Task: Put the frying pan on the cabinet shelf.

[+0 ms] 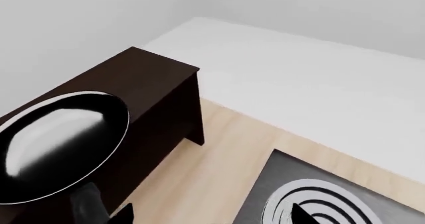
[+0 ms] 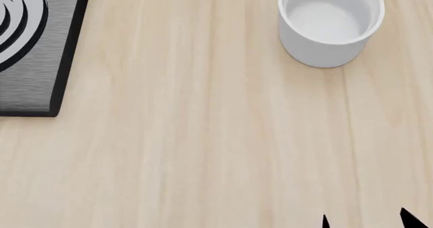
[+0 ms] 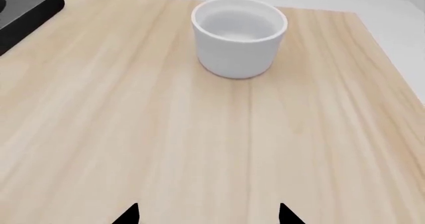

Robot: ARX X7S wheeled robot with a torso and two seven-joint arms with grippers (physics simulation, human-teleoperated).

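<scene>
Right gripper (image 3: 209, 215) tips apart over bare, unlabelled table (image 3: 199, 149); left grip on frying pan (image 1: 56, 144) unclear.

Only black fingertips of the robot are visible
The right gripper (image 3: 209, 215) shows two pointed black tips; the left gripper (image 1: 212, 218) shows dark tips too, the pan's handle looks grey and blurred
</scene>
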